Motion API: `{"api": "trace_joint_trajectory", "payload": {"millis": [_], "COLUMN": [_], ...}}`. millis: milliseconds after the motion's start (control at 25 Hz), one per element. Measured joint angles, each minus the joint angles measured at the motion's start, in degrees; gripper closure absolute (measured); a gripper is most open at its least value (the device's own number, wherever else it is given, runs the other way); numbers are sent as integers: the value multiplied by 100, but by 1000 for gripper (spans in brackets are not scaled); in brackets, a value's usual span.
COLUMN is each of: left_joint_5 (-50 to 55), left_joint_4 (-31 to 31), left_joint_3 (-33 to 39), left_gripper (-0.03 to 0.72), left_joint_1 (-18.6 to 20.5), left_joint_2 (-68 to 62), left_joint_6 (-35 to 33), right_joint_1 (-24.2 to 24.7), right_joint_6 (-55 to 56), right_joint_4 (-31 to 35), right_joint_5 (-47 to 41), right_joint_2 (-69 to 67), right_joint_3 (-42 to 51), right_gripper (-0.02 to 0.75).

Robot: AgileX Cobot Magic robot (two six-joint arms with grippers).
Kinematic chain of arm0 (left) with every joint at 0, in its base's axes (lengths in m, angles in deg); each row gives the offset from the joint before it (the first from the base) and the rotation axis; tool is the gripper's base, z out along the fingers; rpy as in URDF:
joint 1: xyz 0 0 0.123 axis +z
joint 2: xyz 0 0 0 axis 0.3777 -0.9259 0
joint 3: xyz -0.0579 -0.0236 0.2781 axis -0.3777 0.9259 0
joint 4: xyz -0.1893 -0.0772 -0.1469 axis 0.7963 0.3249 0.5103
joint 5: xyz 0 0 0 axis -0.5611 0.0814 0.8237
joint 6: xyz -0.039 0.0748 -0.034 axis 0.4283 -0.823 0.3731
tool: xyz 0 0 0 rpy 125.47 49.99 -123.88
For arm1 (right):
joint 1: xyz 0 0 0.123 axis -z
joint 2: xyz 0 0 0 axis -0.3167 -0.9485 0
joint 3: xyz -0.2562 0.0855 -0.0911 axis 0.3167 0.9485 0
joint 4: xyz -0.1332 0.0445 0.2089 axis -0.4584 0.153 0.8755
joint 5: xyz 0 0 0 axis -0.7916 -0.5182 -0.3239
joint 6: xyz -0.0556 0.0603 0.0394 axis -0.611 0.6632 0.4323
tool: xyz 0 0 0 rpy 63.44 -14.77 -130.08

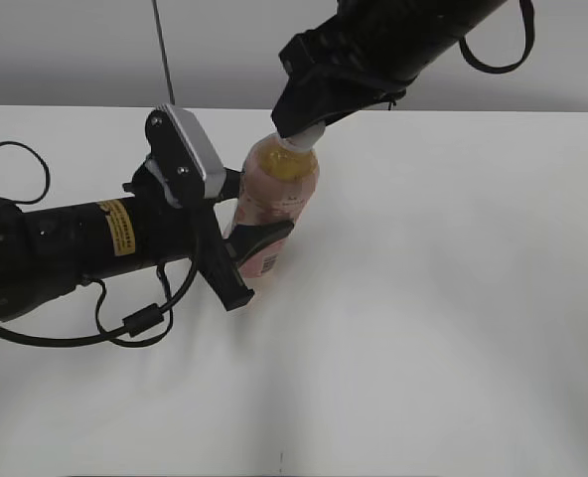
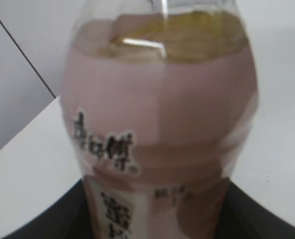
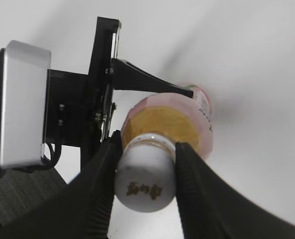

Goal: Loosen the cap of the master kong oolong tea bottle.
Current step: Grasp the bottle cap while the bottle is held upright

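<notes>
From the exterior view, you see a white table with the master kong oolong tea bottle held in the air near its middle, tilted slightly. Your left gripper comes in from the left and clamps the bottle's lower body, one dark finger across the pink label, which looks meant to keep the bottle from turning. Your right gripper reaches down from the upper right and covers the top, so only a sliver of the cap shows.

In the left wrist view, the bottle fills nearly the whole picture, blurred by closeness: pink label with dark print, amber tea above. The gripper shows only as dark shapes at the bottom corners, hugging the bottle.

In the right wrist view, you look down on the cap, white with small brown lettering on it. Two black fingers of the right gripper press against it from either side, ready, it seems, to twist. Beyond, a finger of the left gripper lies against the bottle. Whether the cap is loosened yet cannot be told.
</notes>
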Motion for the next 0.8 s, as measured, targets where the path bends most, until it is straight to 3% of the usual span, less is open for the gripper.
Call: {"api": "trace_joint_trajectory", "payload": {"millis": [800], "left_joint_5": [-110], "left_joint_4": [-390], "left_joint_3": [-6], "left_gripper": [316], "left_joint_1": [0], "left_joint_2": [0], "left_joint_6": [260], "right_joint_1": [-54], "right_joint_6": [-2058], "right_joint_4": [-83], "right_joint_5": [-291], "right_joint_2": [0], "right_joint_3": [-109], "right_gripper": [460]}}
